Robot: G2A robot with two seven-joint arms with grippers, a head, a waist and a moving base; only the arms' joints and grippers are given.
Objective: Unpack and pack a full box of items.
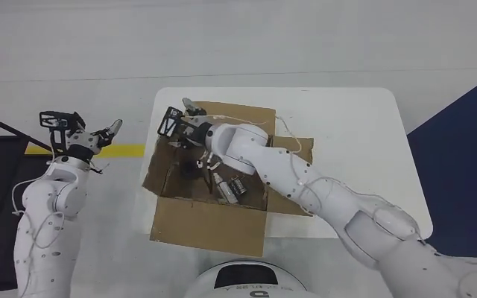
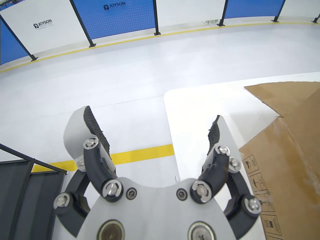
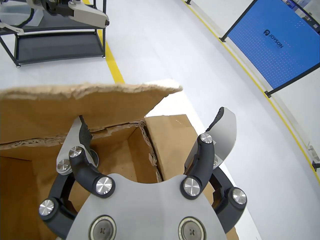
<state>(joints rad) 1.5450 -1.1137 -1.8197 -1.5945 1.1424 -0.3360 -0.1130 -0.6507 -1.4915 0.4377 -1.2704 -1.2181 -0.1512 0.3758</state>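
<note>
Overhead, the open box [image 1: 209, 223] sits at the table's [image 1: 358, 134] left edge, with the right gripper [image 1: 177, 119] above its far-left corner and the left gripper [image 1: 93, 132] out past that edge. From the left wrist, the left gripper [image 2: 152, 116] is spread apart beside the table's far-left corner. From the right wrist, the right gripper [image 3: 151, 117] is also spread apart, over the box's [image 3: 130, 148] inner corner.
</note>
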